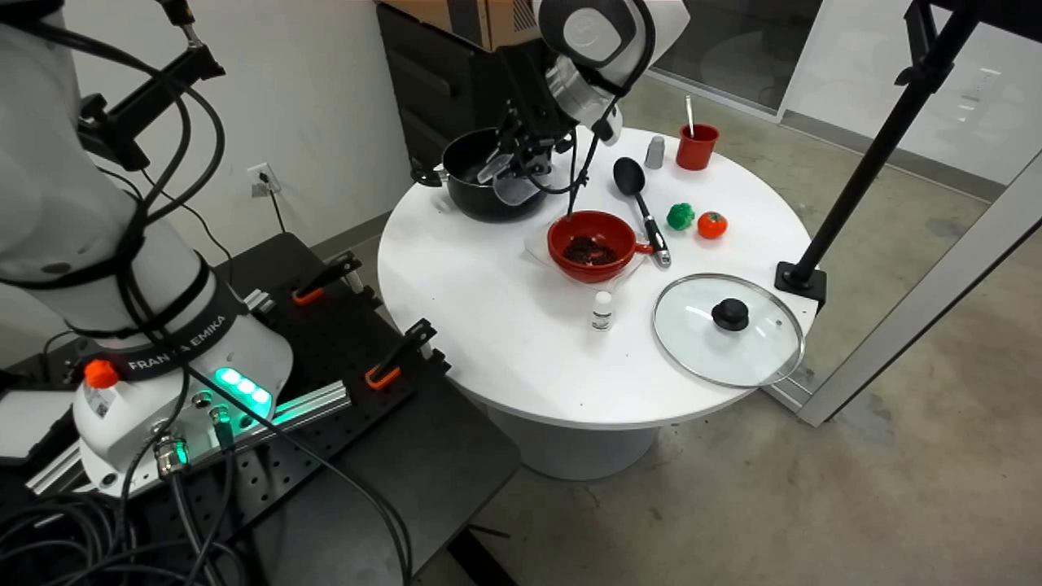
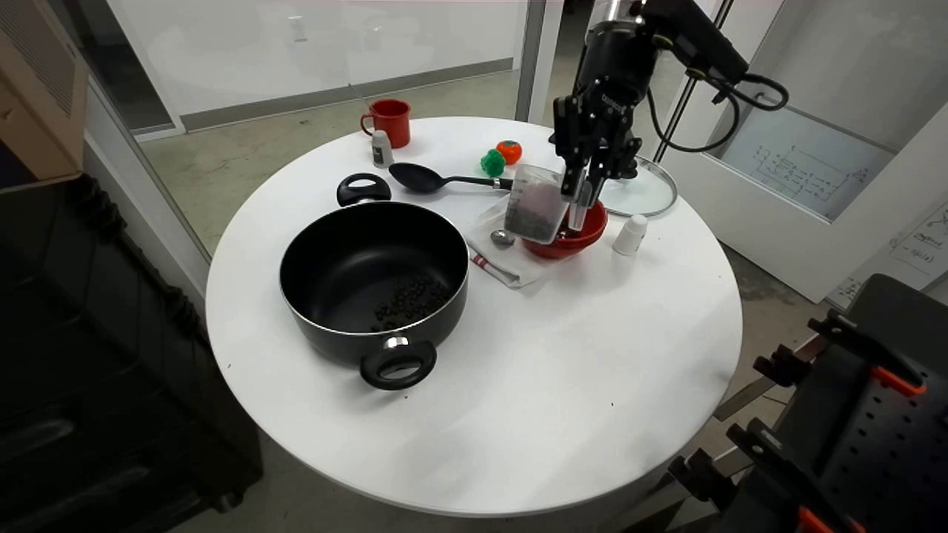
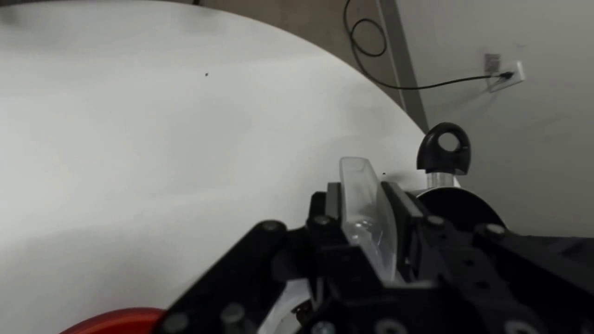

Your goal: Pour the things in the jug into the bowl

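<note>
1. A round white bench carries the kitchenware; a few dark specks lie on its smooth top.
2. Around it I see a grey-brown floor, pale walls and a black drawer unit bearing a brown cardboard box. My white base stands on a black perforated plate beside the bench.
3. The black band around my base reads FRANKA EMIKA, a cable crossing one letter. Handwriting and lines mark a white panel, too small for me to read; so is the print on the small white bottle.
4. My black pincer is clamped on the handle of a small greyish translucent jug, one pad either side.
5. I hold that jug in the air, slightly tilted, between pot and bowl; dark grains show low inside it.
6. The shallow round red bowl, with its stub handle, sits on a white cloth with red stripes and holds dark reddish-brown bits. A shiny metal spoon lies on the cloth beside it.
7. The wide black two-handled pot holds small dark pellets, gathered at one side.
8. A small red cup has a pale slender stick standing in it; a grey shaker stands just beside.
9. A round clear glass lid with a black knob lies flat, apart from the bowl.
</note>
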Motion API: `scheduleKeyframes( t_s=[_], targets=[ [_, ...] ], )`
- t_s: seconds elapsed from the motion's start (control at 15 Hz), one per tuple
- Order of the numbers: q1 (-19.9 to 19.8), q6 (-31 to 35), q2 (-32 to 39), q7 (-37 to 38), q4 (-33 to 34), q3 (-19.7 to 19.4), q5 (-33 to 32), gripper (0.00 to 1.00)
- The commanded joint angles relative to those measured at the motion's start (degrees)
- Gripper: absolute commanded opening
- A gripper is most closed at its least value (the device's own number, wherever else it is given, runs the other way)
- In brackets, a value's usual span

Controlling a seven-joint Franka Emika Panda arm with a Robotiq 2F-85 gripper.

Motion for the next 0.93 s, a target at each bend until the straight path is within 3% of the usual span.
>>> scheduleKeyframes(
  t_s=[0.0,0.47,0.87],
  targets=[
    [-2.8,-8.9,6.1,-5.9,5.8,0.2,5.2,0.06],
    [-8.3,-25.7,13.8,-11.3,12.7,-2.3,8.5,0.06],
    [-11.2,-28.0,13.3,-12.8,13.8,-5.4,9.4,0.06]
  ],
)
